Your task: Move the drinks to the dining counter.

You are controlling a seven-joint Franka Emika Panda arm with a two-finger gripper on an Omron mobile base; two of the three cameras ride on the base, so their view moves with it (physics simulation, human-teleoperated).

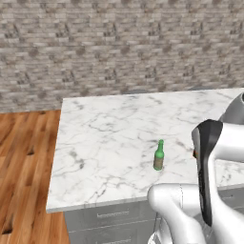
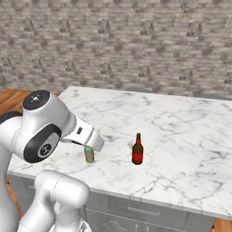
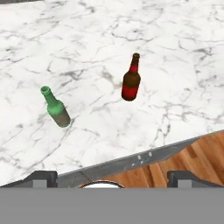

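beer bottle mostly hidden behind arm in left view; hand spread.

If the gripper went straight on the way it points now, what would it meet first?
Probably bare marble of the dining counter, between the green bottle and the beer bottle; the open gripper lines up with neither, though depth is unclear.

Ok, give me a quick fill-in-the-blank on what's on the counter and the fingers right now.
1. The number of bottles standing on the marble dining counter is ____.
2. The green glass bottle and the red-brown beer bottle both stand ____.
3. The fingers are spread ____ and hold nothing.

Missing words: two; upright; open
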